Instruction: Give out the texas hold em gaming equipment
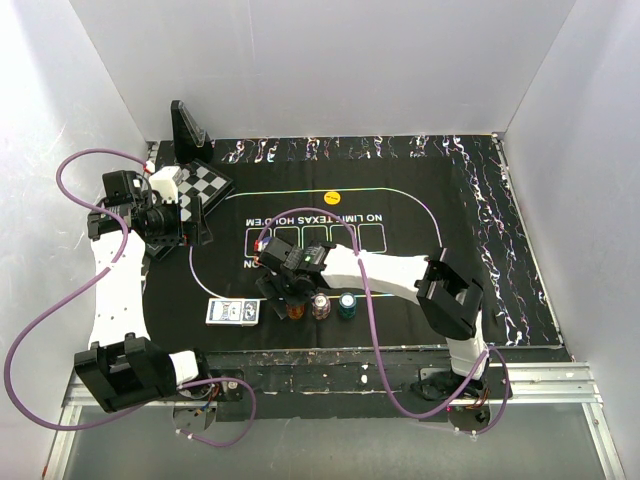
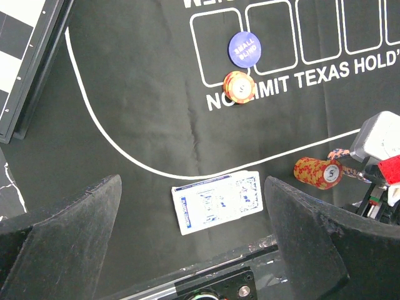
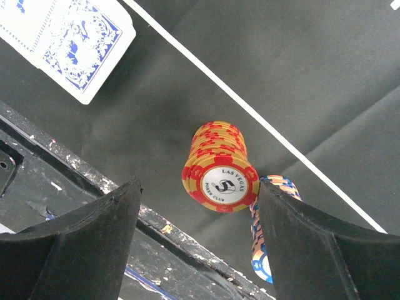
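ITEM: orange chip stack (image 3: 220,175); a short column of round red-and-yellow poker chips, top face printed "LAS VEGAS"; it stands on the black mat (image 1: 420,290) near the mat's front edge, first in a row with a pale stack (image 1: 321,305) just beside it and a teal stack (image 1: 346,304) beyond.

HANDLING (judged): chips look rigid, hard-edged and smooth; each one light, the column somewhat weightier; loose discs, so a stack is likely to shear or spill if tipped or squeezed off-centre; best taken across the ribbed rim, low and square, jaws on opposite sides; the neighbouring pale stack leaves little room on that flank.

RIGHT GRIPPER (image 3: 198,187): released; jaws spread on either side of the orange stack, a gap visible on both sides, nothing held.

LEFT GRIPPER (image 2: 192,187): released, jaws wide, nothing between them; it hangs well apart from the chips, toward the chessboard (image 1: 205,187).

ALSO LISTED: playing cards (image 1: 233,312), a squared deck, patterned back up, to the left of the chip row; thin, slippery, hard to lift flat off the cloth; yellow disc (image 1: 332,194) at the mat's far side.
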`<state>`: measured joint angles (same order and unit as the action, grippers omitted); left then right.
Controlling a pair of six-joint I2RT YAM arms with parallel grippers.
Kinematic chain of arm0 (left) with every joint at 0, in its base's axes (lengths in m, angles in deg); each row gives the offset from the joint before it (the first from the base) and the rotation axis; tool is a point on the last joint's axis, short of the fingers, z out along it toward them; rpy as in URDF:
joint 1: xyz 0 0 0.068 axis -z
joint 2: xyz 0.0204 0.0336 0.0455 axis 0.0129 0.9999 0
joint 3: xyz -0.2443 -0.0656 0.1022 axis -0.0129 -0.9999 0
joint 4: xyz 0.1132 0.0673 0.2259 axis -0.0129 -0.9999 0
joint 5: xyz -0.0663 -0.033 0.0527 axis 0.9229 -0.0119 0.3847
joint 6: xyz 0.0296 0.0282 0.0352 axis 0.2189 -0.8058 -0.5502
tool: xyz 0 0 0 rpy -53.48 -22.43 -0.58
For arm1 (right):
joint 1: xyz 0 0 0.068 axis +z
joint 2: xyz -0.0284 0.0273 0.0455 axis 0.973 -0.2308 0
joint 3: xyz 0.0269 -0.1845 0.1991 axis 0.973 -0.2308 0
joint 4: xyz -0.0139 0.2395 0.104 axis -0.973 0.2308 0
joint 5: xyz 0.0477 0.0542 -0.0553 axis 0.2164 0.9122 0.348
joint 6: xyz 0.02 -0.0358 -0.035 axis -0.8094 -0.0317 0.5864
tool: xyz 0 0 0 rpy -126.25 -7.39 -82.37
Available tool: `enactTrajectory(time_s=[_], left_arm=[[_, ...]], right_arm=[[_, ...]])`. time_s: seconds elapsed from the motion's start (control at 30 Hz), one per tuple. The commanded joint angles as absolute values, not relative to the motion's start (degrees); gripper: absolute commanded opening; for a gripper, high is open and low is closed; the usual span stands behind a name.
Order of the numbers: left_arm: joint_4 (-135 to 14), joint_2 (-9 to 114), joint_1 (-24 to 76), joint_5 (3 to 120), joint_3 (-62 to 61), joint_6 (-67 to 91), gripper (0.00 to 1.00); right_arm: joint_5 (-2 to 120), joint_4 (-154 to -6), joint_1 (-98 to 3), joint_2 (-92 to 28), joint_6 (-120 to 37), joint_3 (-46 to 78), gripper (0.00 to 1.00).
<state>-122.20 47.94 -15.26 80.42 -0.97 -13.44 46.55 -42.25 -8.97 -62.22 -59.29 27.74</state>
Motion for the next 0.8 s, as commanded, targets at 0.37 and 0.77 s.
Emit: enactTrajectory(time_s=[0.37,0.77], left_arm=[[-121.98,46.56,-15.59,82.07,0.54,-12.76,1.00],[-121.54,46.04,-15.59,81.80,-1.13,-12.84,1.00]], right_arm=[[45.57,-45.16,-8.89,-64.42,-60.95,25.71,0.69],[44.25,-44.63,-8.89,-63.37,-60.86,26.75,0.62]])
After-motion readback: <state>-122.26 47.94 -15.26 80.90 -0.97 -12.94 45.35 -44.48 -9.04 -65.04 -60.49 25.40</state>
